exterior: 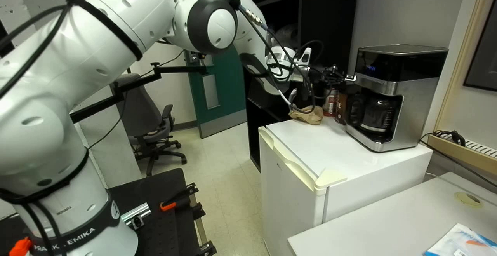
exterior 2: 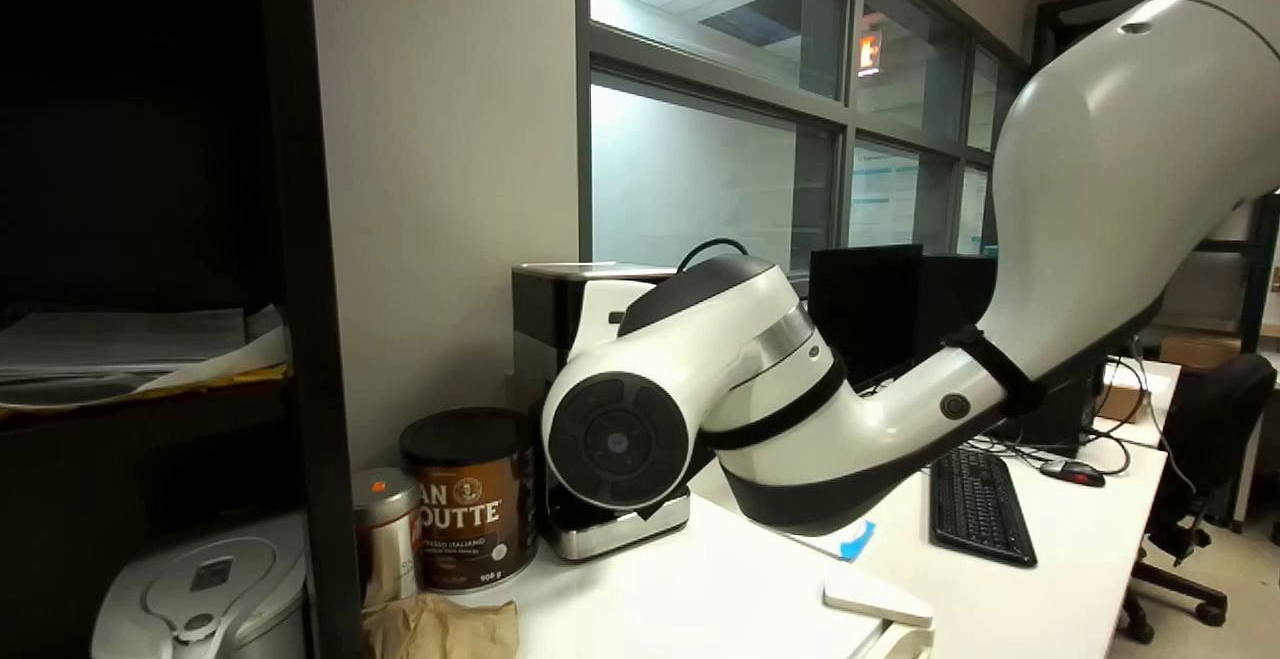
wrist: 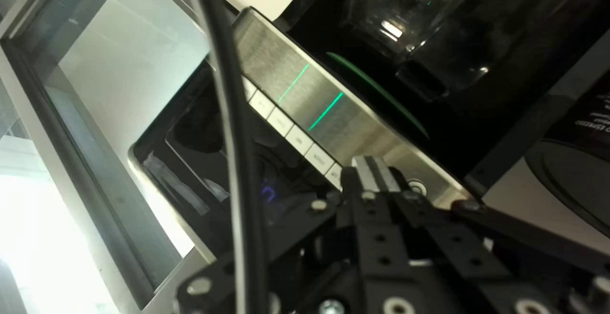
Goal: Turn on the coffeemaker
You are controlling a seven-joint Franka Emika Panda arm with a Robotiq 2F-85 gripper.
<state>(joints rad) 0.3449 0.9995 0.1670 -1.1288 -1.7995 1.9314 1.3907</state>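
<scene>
The coffeemaker is a boxy black and silver machine with a dark carafe in its recess. Blue digits glow on its display. In an exterior view the arm hides most of the coffeemaker. In the wrist view the coffeemaker shows its silver front strip, a row of pale buttons and a round button, partly covered. My gripper is shut, with nothing seen between its pale fingertips, which are at the strip between the row's end and the round button. The gripper is at the machine's upper front; I cannot tell whether it touches.
The coffeemaker stands on a white fridge-like cabinet. A brown coffee can, a metal tin and a paper bag are beside it. A white desk adjoins. A cable crosses the wrist view.
</scene>
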